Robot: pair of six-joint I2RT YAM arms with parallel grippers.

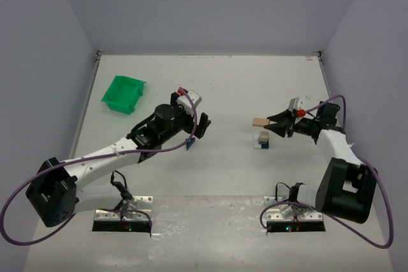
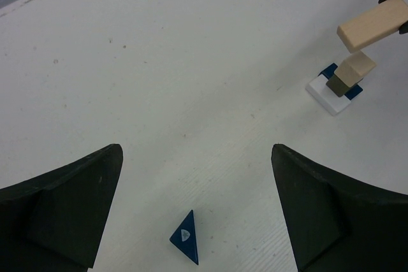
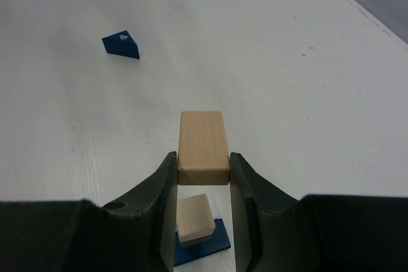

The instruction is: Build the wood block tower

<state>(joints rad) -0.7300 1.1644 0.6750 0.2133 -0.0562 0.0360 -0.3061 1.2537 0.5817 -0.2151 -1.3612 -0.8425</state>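
Right fingers are clamped on a tan rectangular wooden block, gripping its long sides at the near end, so most of it sticks out ahead of the tips. Directly below them sits the part-built stack, not touching the held block: a tan wooden cube on a flat blue block and a white block that lie side by side. In the top view that is about 4 o'clock from the centre of the worktop. Left fingers are spread wide and hold nothing, hovering over a blue triangular wooden wedge that lies triangle-face up, near centre at 7 o'clock. A green plastic bin sits at 10 o'clock. Handling, my read: the blocks are light, rigid, smooth wood, so they won't crush but can slide. The stack footprint is narrow, so any sideways nudge could topple it. Set the held block down level and centred. For the wedge, grip flat parallel faces; sloped sides would likely squirt out.
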